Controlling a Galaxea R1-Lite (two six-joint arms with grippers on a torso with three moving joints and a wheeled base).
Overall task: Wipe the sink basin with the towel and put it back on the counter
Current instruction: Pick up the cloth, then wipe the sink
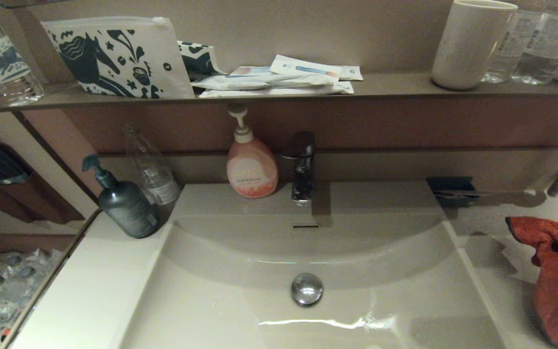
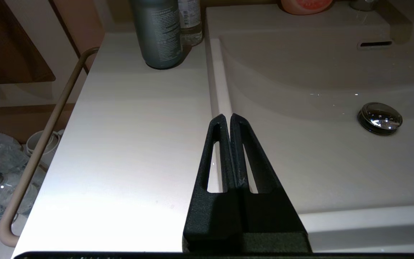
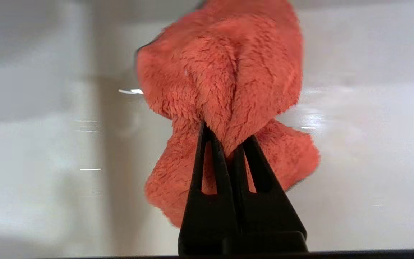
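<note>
My right gripper (image 3: pixel 228 138) is pinched fully together on a fold of the orange-red towel (image 3: pixel 225 82); the terry bunches up on both sides of the fingertips (image 3: pixel 207 144) and hangs free of the surface below. In the head view the towel (image 1: pixel 552 271) dangles to the right of the sink basin (image 1: pixel 240 310), over the counter (image 1: pixel 506 291) on that side, its lower corner close to the counter top; whether it touches I cannot tell. The gripper itself shows there only as a dark tip at the frame edge, against the cloth's upper part. The basin's chrome drain plug (image 1: pixel 307 289) sits mid-basin, below the faucet (image 1: pixel 302 167) and the pink soap dispenser (image 1: pixel 251 165). My left gripper (image 2: pixel 227 120) is idle, fingers pressed together with nothing between them, hovering above the basin's left rim, with the dark green pump bottle (image 2: pixel 158 34) beyond it on the counter.
</note>
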